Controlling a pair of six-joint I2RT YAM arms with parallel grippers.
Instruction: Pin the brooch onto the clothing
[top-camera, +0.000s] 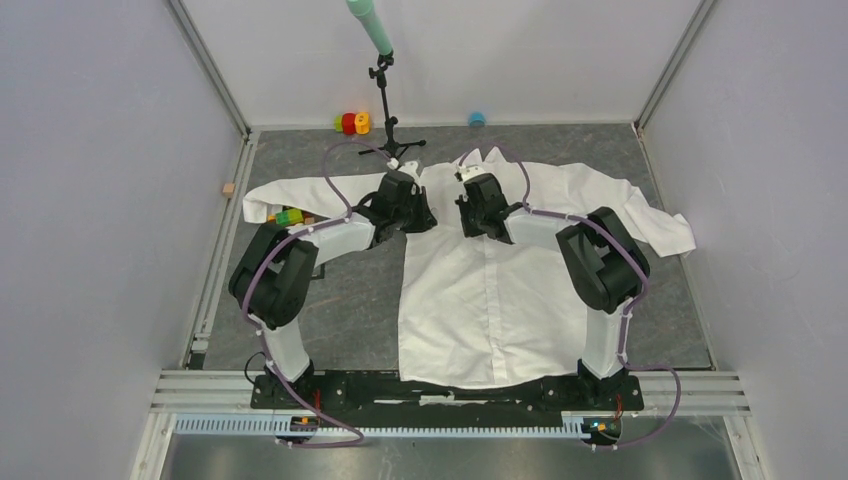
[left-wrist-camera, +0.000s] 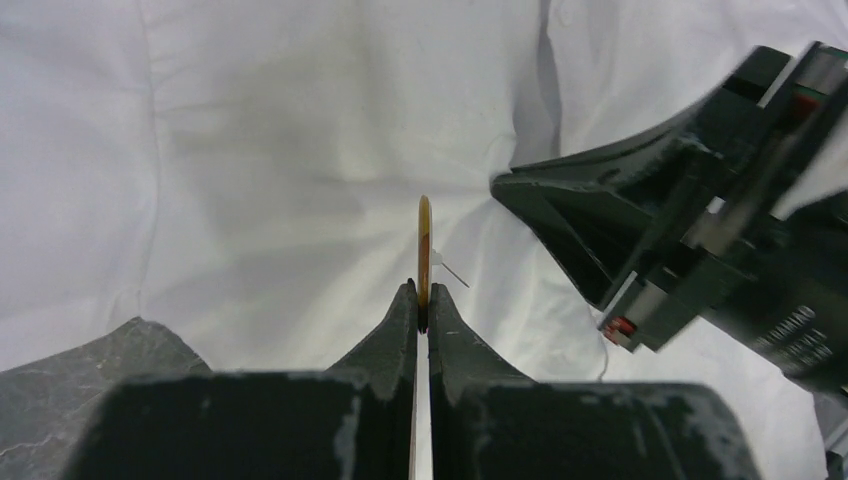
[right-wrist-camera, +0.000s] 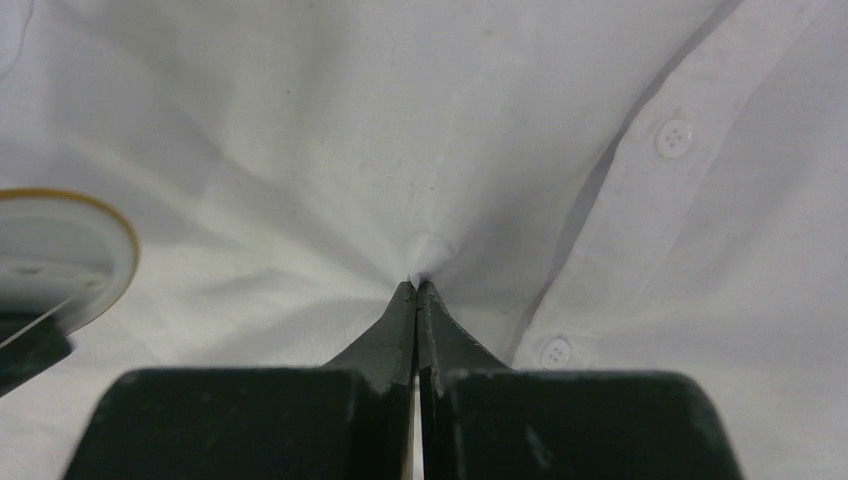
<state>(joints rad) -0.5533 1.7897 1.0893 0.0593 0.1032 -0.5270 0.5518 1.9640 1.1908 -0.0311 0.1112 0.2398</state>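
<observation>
The white collared shirt (top-camera: 480, 300) lies spread flat on the grey table. My left gripper (top-camera: 408, 208) is over the shirt's upper chest, left of the placket. It is shut on the brooch (left-wrist-camera: 424, 245), a thin gold-rimmed disc seen edge-on, with its thin pin wire sticking out to the right. My right gripper (top-camera: 478, 207) is close beside it, shut on a small pinched peak of shirt fabric (right-wrist-camera: 428, 250). In the right wrist view the brooch (right-wrist-camera: 60, 255) shows its round pale back at the left edge. The right gripper (left-wrist-camera: 690, 230) is a short way right of the brooch.
A black stand (top-camera: 385, 100) with a green tube stands behind the collar. Red, orange and yellow blocks (top-camera: 350, 123) and a blue object (top-camera: 477, 119) lie at the back wall. Green and yellow blocks (top-camera: 288, 216) sit by the left sleeve. The button placket (right-wrist-camera: 674, 137) runs right of the right gripper.
</observation>
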